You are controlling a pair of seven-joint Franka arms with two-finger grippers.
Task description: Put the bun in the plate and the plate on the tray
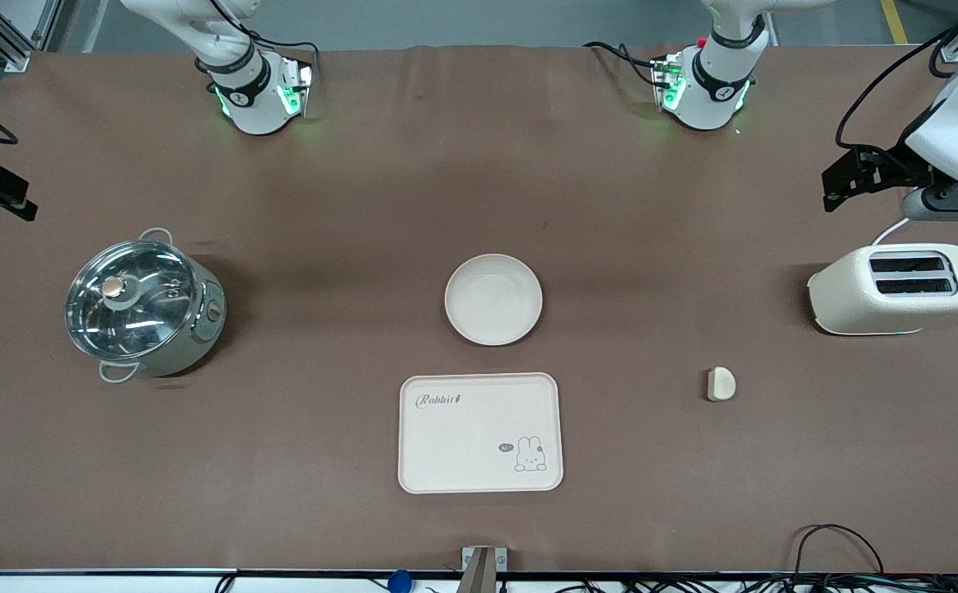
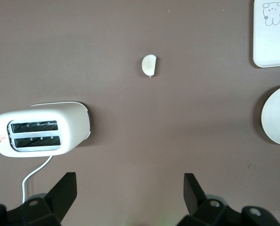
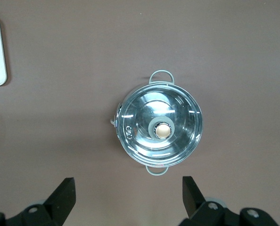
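Cream-white and small, the half-round bun (image 1: 721, 384) lies alone on the brown counter (image 1: 347, 206) near the toaster (image 1: 895, 288), looking light and squashy, best pinched gently across its flat and rounded sides by the wide-open left gripper (image 2: 130, 193) above; the right gripper (image 3: 129, 197) waits open over the pot (image 3: 160, 129).

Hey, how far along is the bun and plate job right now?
Nothing looks done. The bun lies on the table near the toaster, the plate is empty beside the tray. The left hand and right hand are open, holding nothing. Both placements remain.
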